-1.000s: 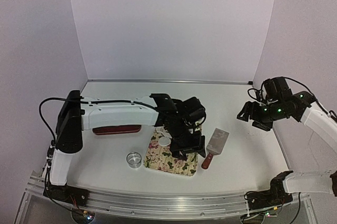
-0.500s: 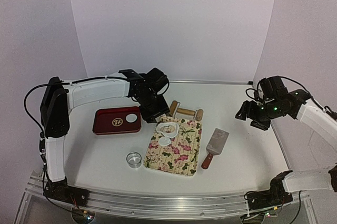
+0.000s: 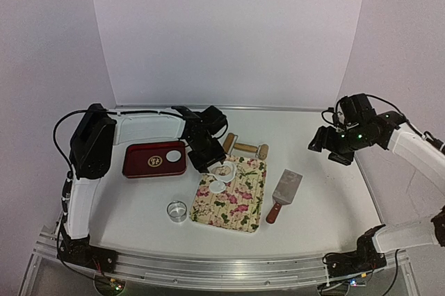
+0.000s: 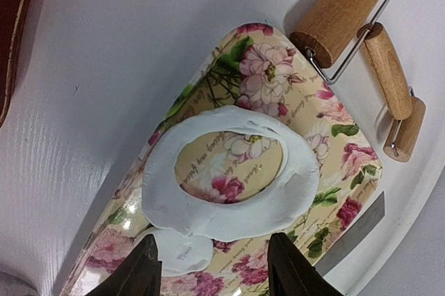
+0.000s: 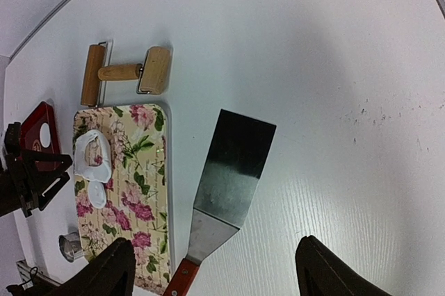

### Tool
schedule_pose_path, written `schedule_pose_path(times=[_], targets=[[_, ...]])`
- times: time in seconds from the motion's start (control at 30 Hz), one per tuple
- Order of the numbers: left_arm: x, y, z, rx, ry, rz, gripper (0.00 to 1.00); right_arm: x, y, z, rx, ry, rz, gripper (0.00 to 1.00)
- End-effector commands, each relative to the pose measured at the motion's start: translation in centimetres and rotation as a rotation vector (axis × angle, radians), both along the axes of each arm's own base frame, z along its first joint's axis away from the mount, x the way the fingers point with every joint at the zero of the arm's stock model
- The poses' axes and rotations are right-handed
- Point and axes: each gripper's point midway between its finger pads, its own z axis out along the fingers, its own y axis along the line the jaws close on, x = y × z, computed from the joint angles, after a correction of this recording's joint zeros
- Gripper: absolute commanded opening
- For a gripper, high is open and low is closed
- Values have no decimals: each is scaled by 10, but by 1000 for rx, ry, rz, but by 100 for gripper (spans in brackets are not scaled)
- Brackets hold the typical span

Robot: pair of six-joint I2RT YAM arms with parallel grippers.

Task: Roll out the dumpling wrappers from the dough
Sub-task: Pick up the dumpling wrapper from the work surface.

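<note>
Left fingers (image 4: 139, 275) are hovering apart, empty, over the cut wrapper (image 4: 179, 254) by the floral mat's (image 4: 268, 77) left edge, beside the holed dough (image 4: 229, 206). Likely step: moving it to the red tray (image 3: 139, 165). The next move is calling for a gentle edge pinch. Right fingers (image 5: 104, 272) are apart, idling.

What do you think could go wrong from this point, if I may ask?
1. The left gripper hangs open over the thin dough ring; pinching it may tear or stretch it.
2. The wrapper lies against the ring beside one finger and might get crushed or dragged.
3. The dough could drag the mat along.
</note>
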Motion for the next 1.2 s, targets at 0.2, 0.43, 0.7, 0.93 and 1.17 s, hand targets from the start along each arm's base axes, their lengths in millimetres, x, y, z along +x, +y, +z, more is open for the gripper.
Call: schedule_pose_path(times=[0.2, 0.43, 0.7, 0.93, 1.17], targets=[[5, 3, -22, 1, 37, 42, 50, 17, 7, 17, -20, -54, 54, 73], [2, 2, -39, 17, 69, 44, 49, 22, 11, 20, -31, -61, 85, 73], [9, 0, -45, 27, 49, 35, 16, 24, 12, 20, -33, -60, 96, 73], [21, -28, 11, -180, -103, -34, 0, 23, 13, 18, -24, -51, 92, 73], [-5, -58, 78, -505, -232, -239, 0, 21, 24, 13, 25, -23, 124, 73]])
